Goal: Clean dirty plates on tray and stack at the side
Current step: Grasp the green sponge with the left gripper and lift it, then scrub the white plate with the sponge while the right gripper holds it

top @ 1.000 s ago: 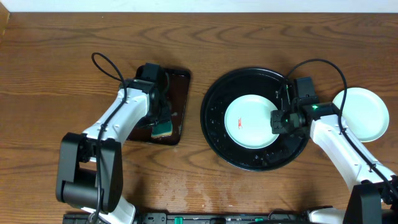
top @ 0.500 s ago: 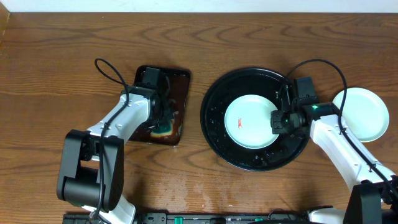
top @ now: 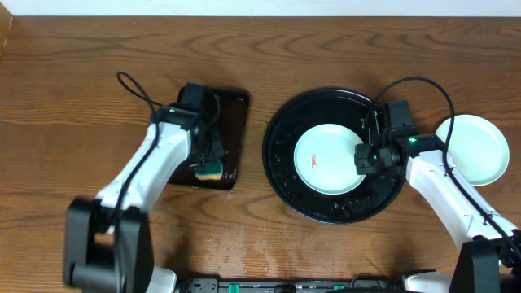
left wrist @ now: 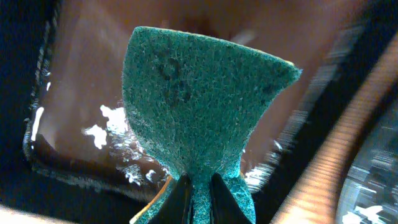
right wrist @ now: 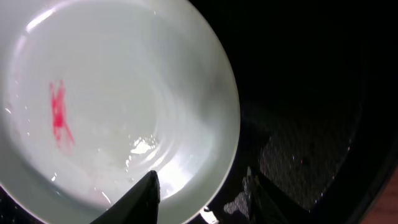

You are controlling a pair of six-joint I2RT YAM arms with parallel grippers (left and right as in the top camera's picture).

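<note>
A green sponge (left wrist: 199,106) is pinched between the left fingers (left wrist: 182,198), which are pressed tightly across its middle. It is held over the near part of the rectangular brown tray (top: 234,110) on the left of the worktop (top: 81,73). A pale mint-white plate (top: 326,159) is seen lying inside the round black tray (top: 281,189), right of the brown tray, with a red smear (right wrist: 60,112) on its surface. The right fingers (right wrist: 146,193) are spread, one over the plate's right rim and the other over the black tray just beside it; whether the rim is touched cannot be told. A second pale plate (top: 472,148) is set on the worktop at the right edge, outside the black tray.
</note>
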